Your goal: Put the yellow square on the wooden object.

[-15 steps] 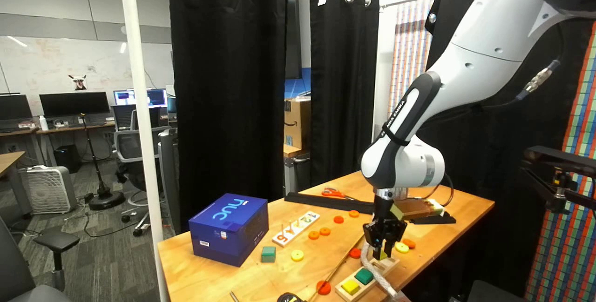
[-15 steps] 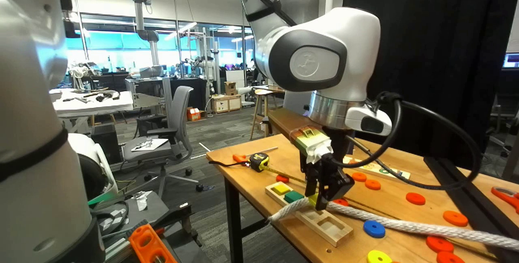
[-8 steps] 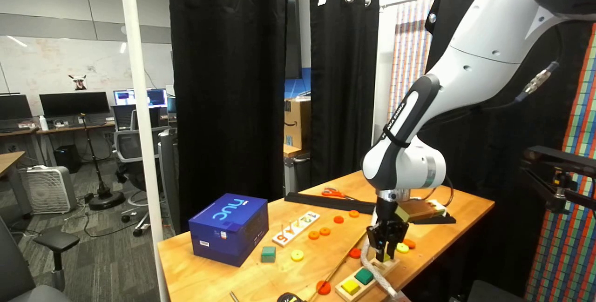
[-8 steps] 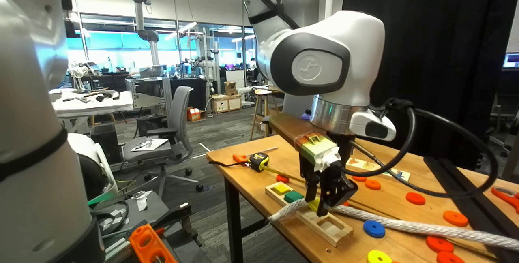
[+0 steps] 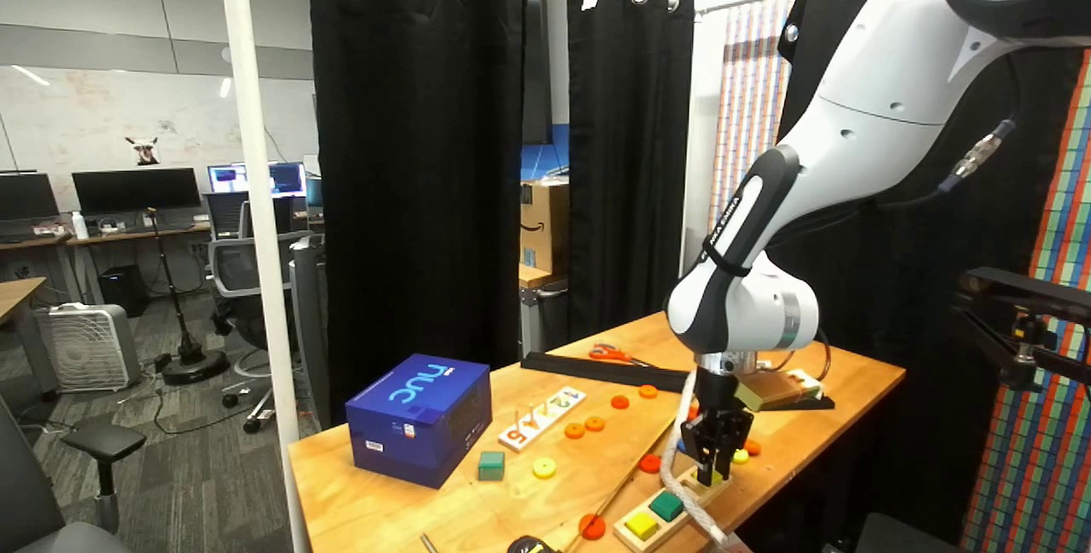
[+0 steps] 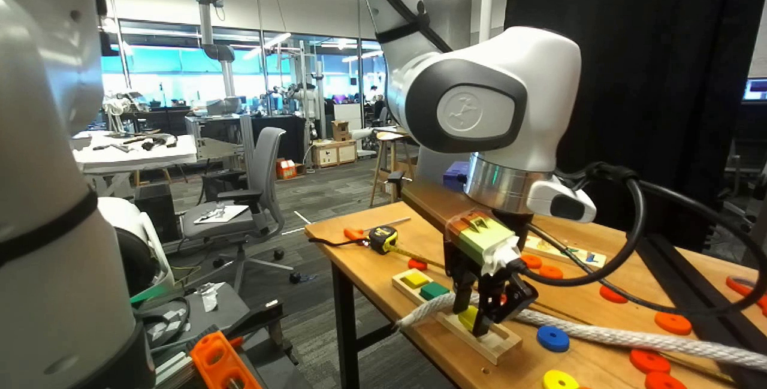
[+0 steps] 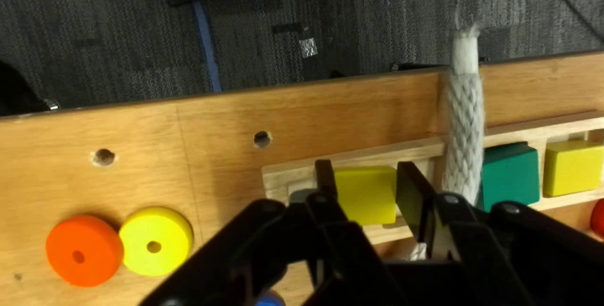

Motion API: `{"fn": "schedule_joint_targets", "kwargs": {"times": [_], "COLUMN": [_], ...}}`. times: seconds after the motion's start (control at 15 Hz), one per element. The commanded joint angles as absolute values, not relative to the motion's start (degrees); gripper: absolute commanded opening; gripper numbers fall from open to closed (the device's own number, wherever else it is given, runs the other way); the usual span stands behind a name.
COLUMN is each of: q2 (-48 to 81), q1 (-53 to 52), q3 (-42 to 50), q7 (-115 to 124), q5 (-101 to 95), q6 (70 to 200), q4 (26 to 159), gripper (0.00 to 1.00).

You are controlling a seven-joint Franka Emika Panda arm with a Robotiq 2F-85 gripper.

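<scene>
Small yellow square block [image 7: 365, 198] shows plainly in wrist view, partly hidden in both exterior views. Black gripper [image 7: 367, 182] holds it, fingers [image 7: 325, 176] part-spread, over pale wooden tray [image 7: 278, 183].

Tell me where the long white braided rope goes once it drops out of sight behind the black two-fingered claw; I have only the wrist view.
Observer: In an exterior view, the rope runs past a flat blue disc to the picture's right edge.
Operator: Name one big thing on the wooden table outside my picture.
Observer: A blue rectangular box marked "nuc".
Operator: Report how low the claw holds the yellow square block.
Observer: In an exterior view, it is down at the long pale wooden tray with square compartments; whether it touches the bottom, I can't tell.
</scene>
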State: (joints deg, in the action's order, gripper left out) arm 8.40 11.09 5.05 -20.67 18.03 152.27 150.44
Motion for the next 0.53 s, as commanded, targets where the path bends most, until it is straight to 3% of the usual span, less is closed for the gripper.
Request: {"fn": "schedule_joint_targets", "kwargs": {"times": [0.0, 0.47], "q2": [9.8, 11.4], "q1": [12.4, 13.2], "q3": [5.2, 5.0], "q7": [-22.7, -23.0], "q5": [17.4, 16.6], "q6": [152.0, 151.7], "q4": [148.5, 146.1], "gripper": [0.24, 0.24]}}
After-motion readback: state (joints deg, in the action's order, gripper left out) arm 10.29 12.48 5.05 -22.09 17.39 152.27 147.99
